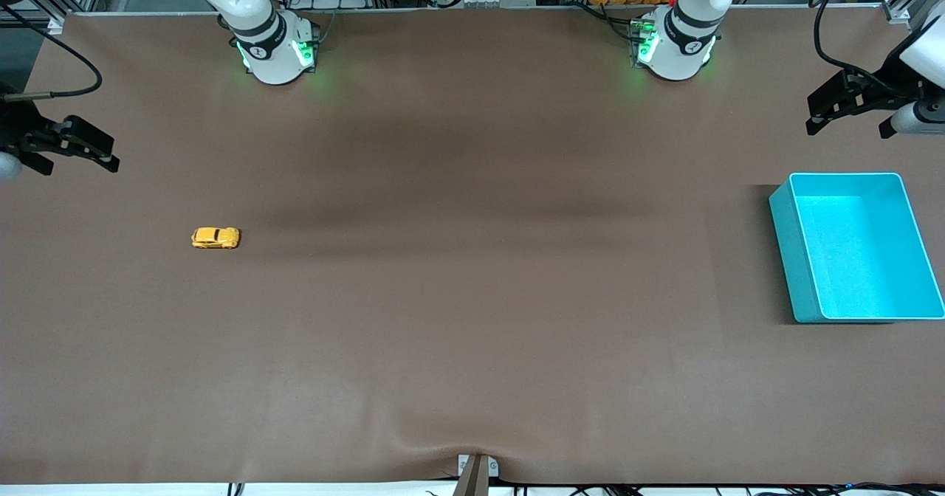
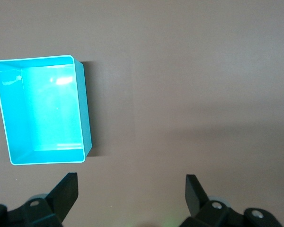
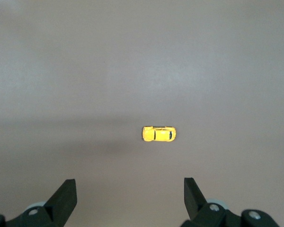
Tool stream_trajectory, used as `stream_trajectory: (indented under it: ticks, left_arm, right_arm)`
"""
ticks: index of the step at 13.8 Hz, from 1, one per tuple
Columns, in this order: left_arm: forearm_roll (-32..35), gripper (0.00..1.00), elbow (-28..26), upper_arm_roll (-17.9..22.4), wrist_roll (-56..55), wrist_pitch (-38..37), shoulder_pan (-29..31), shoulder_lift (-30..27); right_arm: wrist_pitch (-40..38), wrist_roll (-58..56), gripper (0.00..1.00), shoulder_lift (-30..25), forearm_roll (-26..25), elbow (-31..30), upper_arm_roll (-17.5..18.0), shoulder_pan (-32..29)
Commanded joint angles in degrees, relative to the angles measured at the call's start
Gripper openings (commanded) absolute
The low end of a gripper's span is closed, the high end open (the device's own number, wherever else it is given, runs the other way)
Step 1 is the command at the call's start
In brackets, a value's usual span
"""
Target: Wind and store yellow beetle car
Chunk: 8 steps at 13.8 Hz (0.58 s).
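Your front camera looks steeply down from high across the brown table (image 1: 472,333). Each wrist camera looks down from well above it. Front and left wrist share the teal rectangular plastic bin (image 1: 856,249) (image 2: 42,111); front and right wrist share the tiny yellow beetle-shaped toy car (image 1: 215,238) (image 3: 159,134).

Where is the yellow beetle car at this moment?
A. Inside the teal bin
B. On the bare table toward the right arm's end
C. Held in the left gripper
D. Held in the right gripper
B: the yellow beetle car sits on the table, apart from the teal bin; the left gripper and right gripper are both open and hold nothing.

the beetle car (image 1: 215,238) sits on the counter (image 1: 472,333) toward the right arm's end; the bin (image 1: 794,267) sits by the left arm's end edge.
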Motion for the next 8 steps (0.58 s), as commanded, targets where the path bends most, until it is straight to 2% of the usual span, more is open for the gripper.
stream_trajectory:
  ticks: [1, 8]
  left_arm:
    - [-0.63, 1.0, -0.26, -0.37, 0.98, 0.37, 0.5, -0.74]
    - [-0.63, 1.0, -0.26, -0.28, 1.07, 0.37, 0.58, -0.74]
  right_arm:
    - [-1.3, 8.56, 1.0, 0.92, -0.07, 0.2, 0.36, 1.37]
    - [-3.06, 11.72, 1.0, 3.03, -0.95, 0.46, -0.17, -0.55]
